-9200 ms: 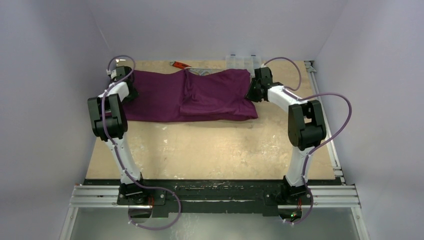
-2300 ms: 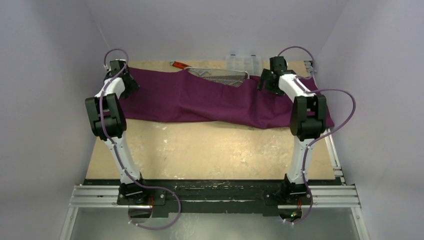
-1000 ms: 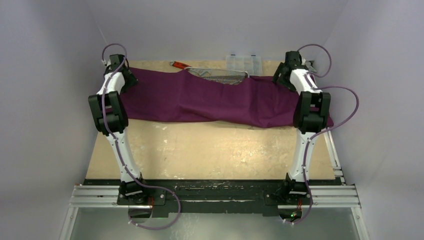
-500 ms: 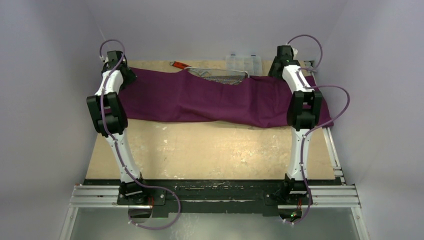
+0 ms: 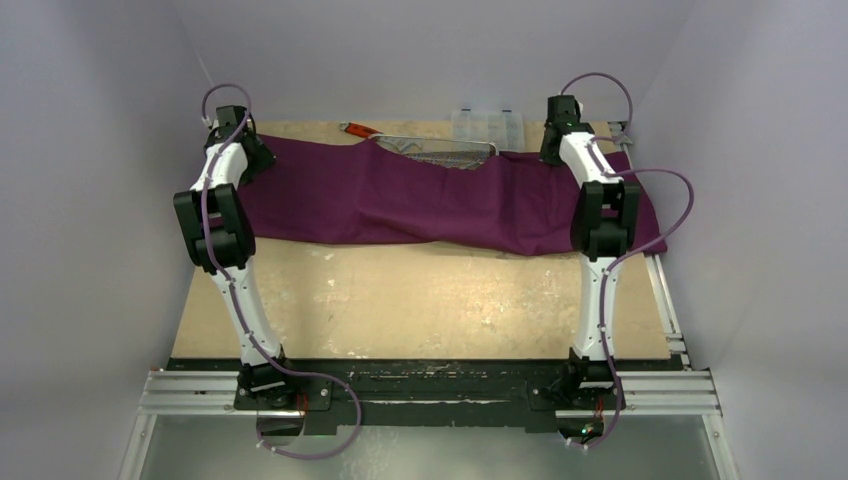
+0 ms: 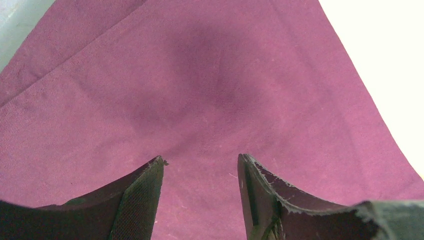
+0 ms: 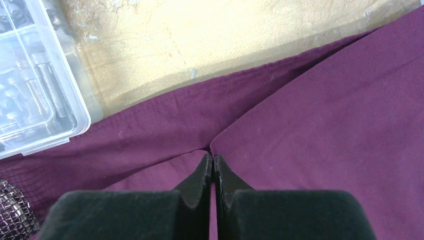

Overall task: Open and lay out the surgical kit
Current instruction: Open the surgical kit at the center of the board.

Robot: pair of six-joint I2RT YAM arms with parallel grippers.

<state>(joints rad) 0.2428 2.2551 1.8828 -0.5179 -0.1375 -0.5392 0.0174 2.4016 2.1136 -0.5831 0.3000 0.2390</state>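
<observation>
dark-purple cloth [image 5: 400, 200] spread wide, wire-mesh tray [image 5: 455, 152] exposed at its far edge

Both arms reach far out from their bases at the near edge. The left arm [image 5: 215, 225] goes up the left side and bends at a big black elbow, and its wrist tips down at the far left. The left gripper [image 6: 200, 165] points down, and its two fingers [image 6: 140, 195] stand wide apart. The right arm [image 5: 603, 215] makes the same shape on the right side. The right gripper [image 7: 213, 162] points down too, and its fingers [image 7: 197, 182] are pressed together, tip to tip.
</observation>
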